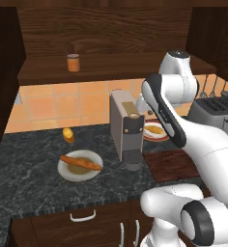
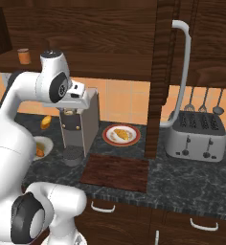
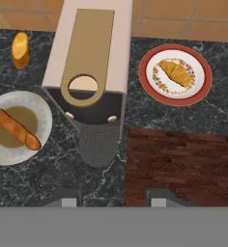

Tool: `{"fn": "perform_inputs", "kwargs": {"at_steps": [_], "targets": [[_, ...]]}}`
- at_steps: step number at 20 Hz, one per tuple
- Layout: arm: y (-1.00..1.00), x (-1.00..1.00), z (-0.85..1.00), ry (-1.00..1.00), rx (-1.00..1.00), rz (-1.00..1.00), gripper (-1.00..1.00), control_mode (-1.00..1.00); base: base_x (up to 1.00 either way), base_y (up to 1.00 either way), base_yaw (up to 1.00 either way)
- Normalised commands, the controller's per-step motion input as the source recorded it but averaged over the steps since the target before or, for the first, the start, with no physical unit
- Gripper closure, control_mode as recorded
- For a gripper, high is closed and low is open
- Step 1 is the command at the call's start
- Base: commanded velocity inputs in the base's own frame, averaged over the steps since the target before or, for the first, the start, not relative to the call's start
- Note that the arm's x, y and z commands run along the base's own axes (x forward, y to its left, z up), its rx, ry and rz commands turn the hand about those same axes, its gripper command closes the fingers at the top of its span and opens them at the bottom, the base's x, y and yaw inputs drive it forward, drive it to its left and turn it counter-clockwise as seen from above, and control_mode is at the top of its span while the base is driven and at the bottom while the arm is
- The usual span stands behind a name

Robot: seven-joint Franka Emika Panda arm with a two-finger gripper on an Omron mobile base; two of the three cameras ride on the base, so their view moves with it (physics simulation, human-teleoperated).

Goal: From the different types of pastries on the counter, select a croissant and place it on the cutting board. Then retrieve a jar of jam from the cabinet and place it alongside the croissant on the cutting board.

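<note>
Black-grey marbled stone counter (image 3: pixel 193 125): polished look, pale veining, lower half of the hand view. Flat dark reddish-brown wooden cutting board (image 3: pixel 183 169), lower right: visible grain, matt. Round red-rimmed white plate (image 3: pixel 147 84), upper right: smooth, glazed, ceramic-like. Golden-yellow croissant (image 3: pixel 176 72) on it: ridged crust. Beige boxy coffee machine (image 3: pixel 89 53), top centre: smooth, matt, plastic-like. Silver four-slot toaster (image 2: pixel 196 136), right of the right base view: brushed metal sheen. Dark brown wooden wall cabinet (image 1: pixel 111 65): grained, matt.

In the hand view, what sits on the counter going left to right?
Bun → baguette on its white plate → coffee machine → croissant on the red-rimmed plate; the cutting board lies below that plate.
</note>
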Motion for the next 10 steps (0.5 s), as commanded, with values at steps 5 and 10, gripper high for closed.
{"fn": "perform_inputs", "kwargs": {"at_steps": [5, 10], "targets": [[-0.2, -0.03, -0.12, -0.05, 0.0, 0.0, -1.0, -1.0, 0.0, 0.0, 0.0], [-1.0, 0.05, -0.46, -0.04, 0.03, -0.01, -1.0, -1.0, 0.0, 0.0, 0.0]]}}
